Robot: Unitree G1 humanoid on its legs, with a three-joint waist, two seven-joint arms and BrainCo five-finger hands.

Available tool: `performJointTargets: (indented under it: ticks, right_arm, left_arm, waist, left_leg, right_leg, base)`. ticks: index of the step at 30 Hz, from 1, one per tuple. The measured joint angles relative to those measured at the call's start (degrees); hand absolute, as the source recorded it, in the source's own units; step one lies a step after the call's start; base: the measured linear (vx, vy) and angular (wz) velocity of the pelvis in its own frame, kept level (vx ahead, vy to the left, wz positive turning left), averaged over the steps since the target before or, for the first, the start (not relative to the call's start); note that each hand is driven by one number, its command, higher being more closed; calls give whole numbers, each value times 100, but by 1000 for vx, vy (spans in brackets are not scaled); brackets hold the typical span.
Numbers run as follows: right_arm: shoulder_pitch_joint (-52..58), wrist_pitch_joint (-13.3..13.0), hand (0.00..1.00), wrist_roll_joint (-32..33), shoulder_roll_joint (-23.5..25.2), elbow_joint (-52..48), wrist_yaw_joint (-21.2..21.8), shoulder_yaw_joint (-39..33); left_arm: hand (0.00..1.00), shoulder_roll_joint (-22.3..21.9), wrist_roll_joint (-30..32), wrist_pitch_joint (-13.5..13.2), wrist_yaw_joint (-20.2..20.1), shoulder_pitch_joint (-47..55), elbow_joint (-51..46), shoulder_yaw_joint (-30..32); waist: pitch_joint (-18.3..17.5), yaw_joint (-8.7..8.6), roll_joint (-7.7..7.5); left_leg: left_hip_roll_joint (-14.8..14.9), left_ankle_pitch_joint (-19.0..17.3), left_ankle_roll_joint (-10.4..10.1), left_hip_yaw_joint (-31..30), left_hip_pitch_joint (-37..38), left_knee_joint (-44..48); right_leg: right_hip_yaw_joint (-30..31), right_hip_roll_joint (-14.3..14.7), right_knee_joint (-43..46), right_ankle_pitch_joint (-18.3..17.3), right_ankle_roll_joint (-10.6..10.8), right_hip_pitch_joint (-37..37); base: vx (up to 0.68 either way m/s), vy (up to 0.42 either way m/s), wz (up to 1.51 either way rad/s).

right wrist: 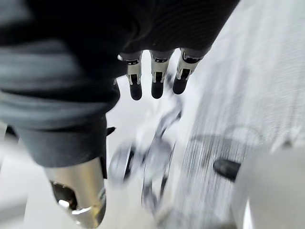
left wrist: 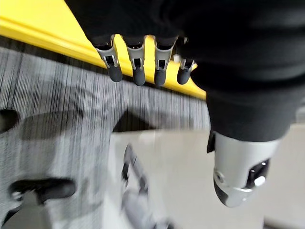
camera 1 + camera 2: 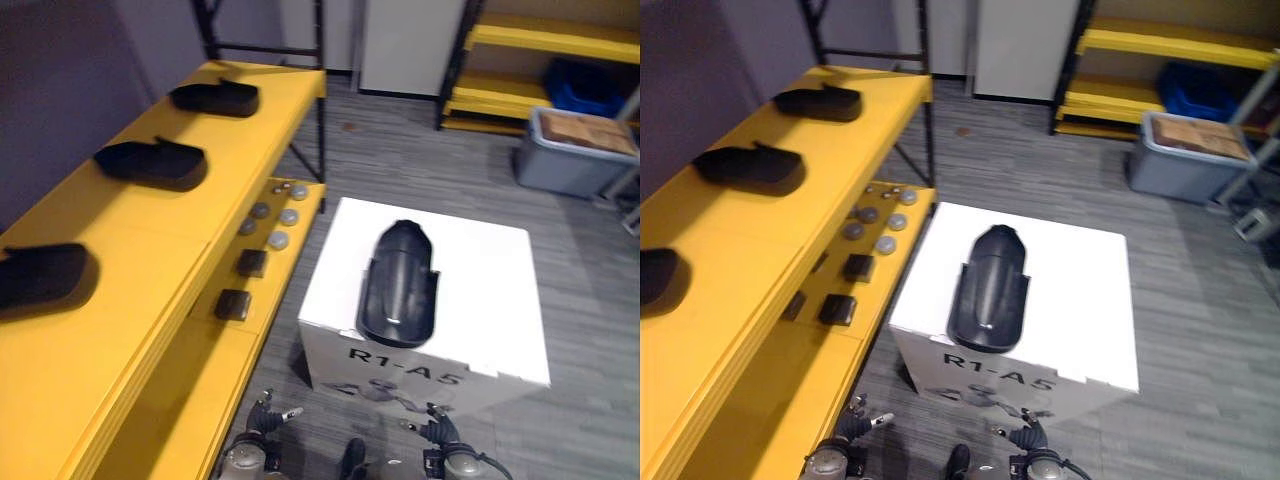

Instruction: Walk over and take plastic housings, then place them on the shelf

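**A:** Which step is this?

**B:** The approach, I'd say. One black housing (image 3: 398, 285) lies lengthwise on top of the white box (image 3: 480, 290), reaching toward its front edge. Other housings (image 3: 150, 160) already sit along the yellow shelf (image 3: 120, 270).

**A:** And the hands?

**B:** The left hand (image 3: 262, 420) and right hand (image 3: 440, 432) hang low by the box's front edge, fingers loosely straight, holding nothing.

**A:** Next?

**B:** Probably reach over that edge and take the housing from both sides.
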Motion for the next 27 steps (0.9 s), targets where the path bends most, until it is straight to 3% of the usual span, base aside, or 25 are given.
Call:
performJointTargets:
  ticks: [2,3,4,5,9,16,22,27]
  right_arm:
    - [103,-2,0,67,-2,4,-10,-54]
    - [190,-4,0,79,-7,8,-16,-137]
    - [333,-4,0,83,-37,15,-15,-213]
    - [362,-5,0,146,-5,2,-7,-246]
    - [447,-11,0,260,60,-27,-18,-537]
    - [595,-10,0,344,47,-341,-1,-708]
    - [602,-12,0,497,-16,-1659,-93,-1716]
    - [581,-4,0,586,-143,-2850,-387,-2628]
  left_arm:
    - [0,-9,-13,2,15,52,-7,-1]
    - [0,-21,-96,0,18,60,-6,-4]
    - [0,-11,-115,1,22,94,6,2]
    - [0,17,-115,1,23,118,14,10]
    - [0,118,-110,-11,7,-1,116,13]
    - [0,167,-109,3,-5,172,236,0]
    - [0,242,-111,1,-27,317,113,59]
    - [0,418,-113,-8,-48,507,-70,235]
  waist:
    - [6,52,20]
    - [16,64,121]
    - [4,70,232]
    - [-12,67,244]
    - [-100,33,230]
    - [-181,48,226]
    - [-261,49,188]
    - [-365,43,20]
  left_leg:
    - [-277,-38,-53,-720,-134,73]
    - [-281,-10,-6,-955,-184,78]
    - [-163,-15,206,-850,-174,42]
    - [-128,-85,306,-733,-101,-8]
    - [-159,-22,387,-436,134,-556]
    - [-189,150,425,-519,569,-1076]
    - [-315,184,465,-434,878,-1111]
    - [-434,238,552,-450,869,-1149]
  right_leg:
    - [190,63,-67,35,53,-7]
    - [271,176,-162,84,121,49]
    - [312,295,-208,189,123,102]
    - [367,329,-231,230,131,124]
    - [637,333,-558,360,215,182]
    - [616,309,-591,518,82,408]
    - [794,220,-602,468,13,670]
    - [792,109,-640,471,82,674]
  base:
    - [-14,5,-119]
    - [-26,15,-123]
    - [-23,33,-107]
    - [2,69,-102]
    - [47,67,-40]
    - [152,54,9]
    - [99,149,-10]
    - [-16,130,4]
